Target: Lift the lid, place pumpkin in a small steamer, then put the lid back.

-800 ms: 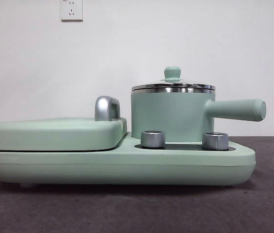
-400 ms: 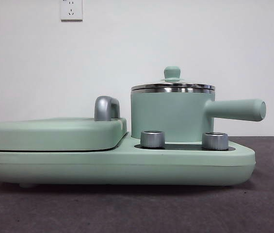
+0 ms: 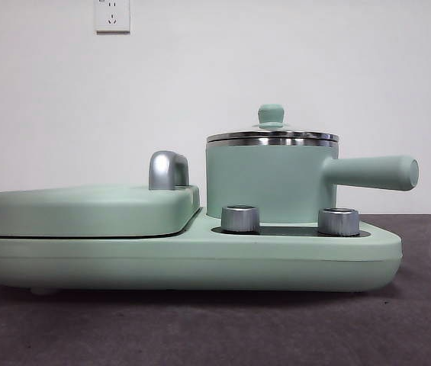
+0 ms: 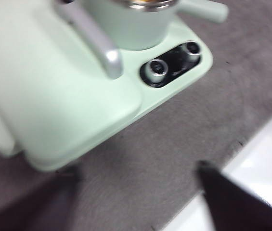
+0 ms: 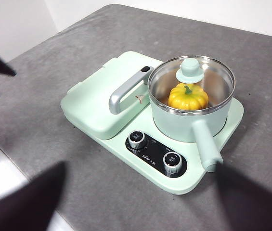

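Note:
The small steamer [image 3: 265, 183] is a mint-green pot that stands on the right half of a wide mint-green base appliance [image 3: 200, 255], its long handle pointing right. The lid [image 3: 271, 114] sits shut on its steel rim. In the right wrist view the pumpkin [image 5: 187, 96] shows through the glass lid [image 5: 191, 71], inside the steamer [image 5: 184, 126]. My right gripper [image 5: 140, 207] is open and empty, high above and well back from the appliance. My left gripper [image 4: 140, 202] is open and empty over the grey mat beside the appliance. Neither gripper shows in the front view.
A wide flat mint-green cover [image 3: 85, 210] with a steel handle [image 3: 167, 169] fills the appliance's left half. Two silver knobs [image 3: 240, 218] [image 3: 338, 221] stand in front of the pot. The grey mat [image 5: 78, 43] ends at a white table edge [image 4: 265, 159].

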Controlling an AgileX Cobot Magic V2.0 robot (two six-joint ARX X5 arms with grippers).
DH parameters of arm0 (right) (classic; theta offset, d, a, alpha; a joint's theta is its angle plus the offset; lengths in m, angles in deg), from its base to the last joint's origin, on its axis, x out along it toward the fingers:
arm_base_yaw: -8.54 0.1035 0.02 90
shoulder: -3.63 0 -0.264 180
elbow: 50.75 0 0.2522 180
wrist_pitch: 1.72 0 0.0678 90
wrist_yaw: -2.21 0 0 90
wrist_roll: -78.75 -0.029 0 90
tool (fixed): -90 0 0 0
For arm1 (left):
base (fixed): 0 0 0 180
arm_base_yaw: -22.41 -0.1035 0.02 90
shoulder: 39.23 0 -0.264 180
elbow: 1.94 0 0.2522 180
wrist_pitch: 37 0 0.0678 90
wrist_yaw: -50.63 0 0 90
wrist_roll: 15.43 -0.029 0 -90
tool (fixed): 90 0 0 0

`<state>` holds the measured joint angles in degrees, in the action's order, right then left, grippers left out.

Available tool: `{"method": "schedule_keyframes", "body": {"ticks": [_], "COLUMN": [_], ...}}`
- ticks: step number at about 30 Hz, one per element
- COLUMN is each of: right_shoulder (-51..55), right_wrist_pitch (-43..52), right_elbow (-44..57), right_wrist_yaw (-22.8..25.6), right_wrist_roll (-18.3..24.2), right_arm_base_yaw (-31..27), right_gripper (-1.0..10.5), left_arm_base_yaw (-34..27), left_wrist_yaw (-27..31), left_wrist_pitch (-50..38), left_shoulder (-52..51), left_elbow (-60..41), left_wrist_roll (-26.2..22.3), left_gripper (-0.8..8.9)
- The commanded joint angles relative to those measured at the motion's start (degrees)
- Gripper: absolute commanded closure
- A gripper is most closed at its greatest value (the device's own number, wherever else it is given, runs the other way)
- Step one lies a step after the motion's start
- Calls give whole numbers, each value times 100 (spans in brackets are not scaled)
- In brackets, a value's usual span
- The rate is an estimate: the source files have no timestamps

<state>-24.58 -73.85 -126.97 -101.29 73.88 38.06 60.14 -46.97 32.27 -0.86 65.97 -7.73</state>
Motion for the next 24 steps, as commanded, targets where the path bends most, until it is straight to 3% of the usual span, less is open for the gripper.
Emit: {"method": "schedule_keyframes", "body": {"ticks": [1, 3, 19, 24], "right_shoulder": [-66, -98, -85, -85], "right_wrist_pitch": [52, 50, 203, 271], "right_elbow": [-42, -42, -66, -66], "right_wrist_yaw": [-20, -20, -2, -2], "right_wrist_roll": [24, 39, 39, 39], "right_arm_base_yaw": [35, 35, 35, 35], "right_gripper": [917, 930, 930, 930], "left_arm_base_yaw": [48, 48, -13, -745], "left_wrist_yaw": [380, 658, 654, 439], "left_wrist_pitch": [-149, -203, -417, -1239], "left_shoulder": [-179, -302, -702, -1495], "left_elbow": [37, 37, -59, -813], "left_wrist_roll": [251, 249, 240, 240], "left_gripper": [802, 804, 804, 804]}}
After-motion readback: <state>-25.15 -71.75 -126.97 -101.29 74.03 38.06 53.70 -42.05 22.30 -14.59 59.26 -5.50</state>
